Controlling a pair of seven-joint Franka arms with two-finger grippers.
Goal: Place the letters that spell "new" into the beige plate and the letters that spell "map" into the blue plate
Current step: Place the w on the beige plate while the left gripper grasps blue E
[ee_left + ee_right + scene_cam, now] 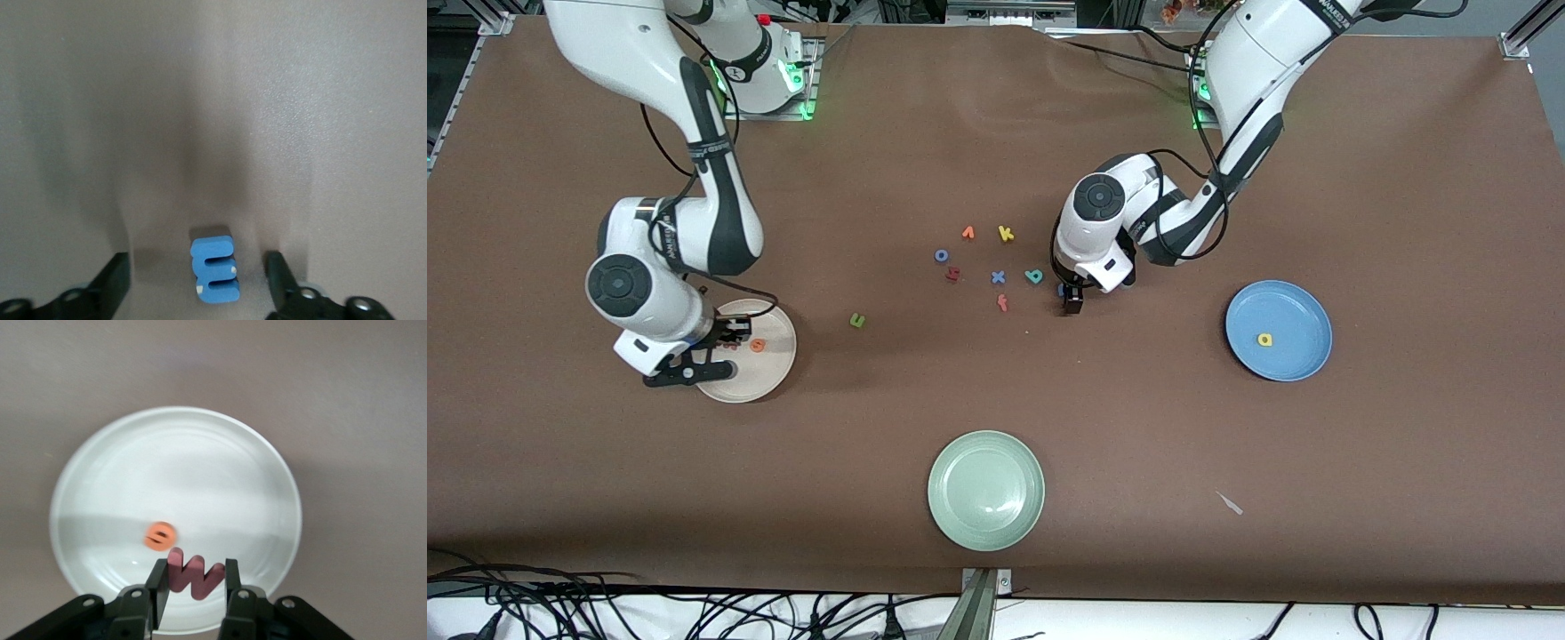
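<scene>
The tabletop point(1405, 498) carries three plates. The pale green plate point(986, 490), nearest the front camera, is not a target. The beige plate point(769, 378) at the right arm's end holds the orange e point(758, 346); the blue plate point(1279, 330) at the left arm's end holds the yellow p point(1264, 340).

Right gripper point(193, 577) — over the beige plate, fingers pinching the pinkish-red w point(195, 577). Release low, clear of the e.

Left gripper point(199, 277) — down at the tabletop, fingers spread either side of the light blue m point(215, 270), not yet touching. Keep the m centred and close squarely, then carry it to the blue plate.

The green n point(857, 320) and teal a point(1034, 276) remain on the tabletop.
</scene>
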